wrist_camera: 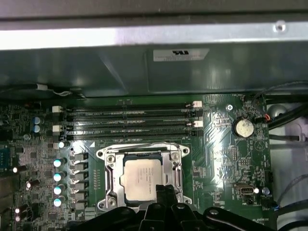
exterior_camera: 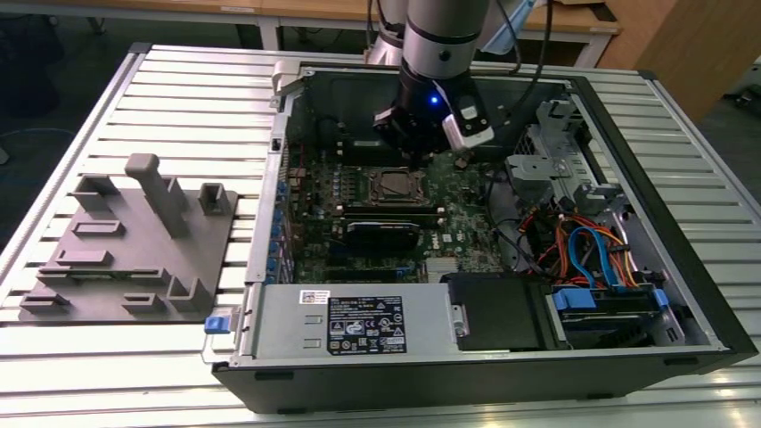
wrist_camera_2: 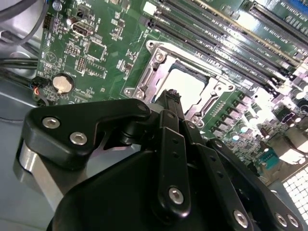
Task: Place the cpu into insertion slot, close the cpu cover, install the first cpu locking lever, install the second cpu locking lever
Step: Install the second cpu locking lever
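One arm is working inside the open computer case [exterior_camera: 666,223], and its gripper [wrist_camera: 166,192] is hanging low over the motherboard [wrist_camera: 221,144], right at the edge of the insertion slot [wrist_camera: 108,175]. The cpu [wrist_camera: 144,178] is already lying flat in that slot, its dull silvery top showing through the square window of the cpu cover [wrist_camera: 111,161], which is lying down around the chip rather than standing open. In the first wrist view the fingertips are sitting together as one narrow dark point, with no gap showing and nothing clamped between them, so I am judging the jaws to be closed and empty. That point is hovering over the chip's edge on the side facing away from the memory slots [wrist_camera: 130,120], whose long axes are running parallel to that edge. In the second wrist view the gripper [wrist_camera_2: 171,98] is pointing along its own length straight at the cpu [wrist_camera_2: 185,89], which is lying just beyond the tips. Whether the tips are touching the frame or floating just above it is not something I am able to tell. In the exterior view the insertion slot [exterior_camera: 393,185] is sitting just below the gripper [exterior_camera: 416,152].
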### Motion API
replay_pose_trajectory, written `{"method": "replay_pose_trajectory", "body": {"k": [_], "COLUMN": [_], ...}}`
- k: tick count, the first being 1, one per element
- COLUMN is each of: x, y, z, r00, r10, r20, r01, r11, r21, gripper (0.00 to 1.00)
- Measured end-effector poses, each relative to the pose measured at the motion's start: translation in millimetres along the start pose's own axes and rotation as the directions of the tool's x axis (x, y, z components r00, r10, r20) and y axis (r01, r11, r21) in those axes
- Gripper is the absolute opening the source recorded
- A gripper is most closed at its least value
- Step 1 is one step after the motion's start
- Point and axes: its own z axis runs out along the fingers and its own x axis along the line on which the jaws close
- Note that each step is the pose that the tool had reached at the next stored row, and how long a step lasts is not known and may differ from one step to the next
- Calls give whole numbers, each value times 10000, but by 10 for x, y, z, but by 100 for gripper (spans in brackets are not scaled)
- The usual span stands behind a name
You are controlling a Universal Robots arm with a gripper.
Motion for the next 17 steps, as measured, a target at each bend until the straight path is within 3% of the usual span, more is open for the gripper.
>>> {"method": "replay_pose_trajectory", "body": {"k": [5, 17], "x": [-2, -4], "y": [-41, -72], "z": [-2, -5], "r00": [10000, 10000], "r10": [-1, -1], "r20": [0, 0], "r01": [1, 1], "r11": [10000, 10000], "r21": [4, 10], "gripper": [10, 10]}}
